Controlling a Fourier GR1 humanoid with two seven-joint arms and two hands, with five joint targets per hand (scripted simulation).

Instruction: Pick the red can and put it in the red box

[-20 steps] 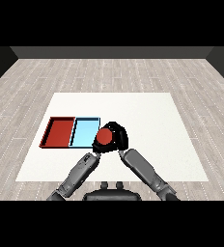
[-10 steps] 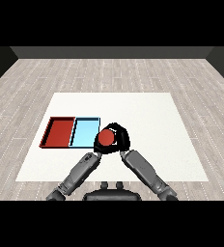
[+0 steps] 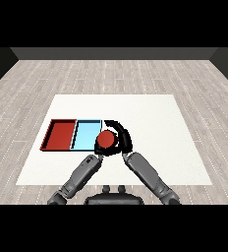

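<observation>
While beside light blue tray (image 3: 86, 136), red can (image 3: 105, 140).

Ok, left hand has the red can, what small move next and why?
Probably carry it further toward the robot's left. The left hand is curled round the red can at the light blue tray's right edge; the red tray lies beyond it.

White table (image 3: 150, 123) with red tray (image 3: 61, 135), light blue tray (image 3: 85, 134)

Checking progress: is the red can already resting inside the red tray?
No, the red can is held in the left hand beside the light blue tray.
</observation>
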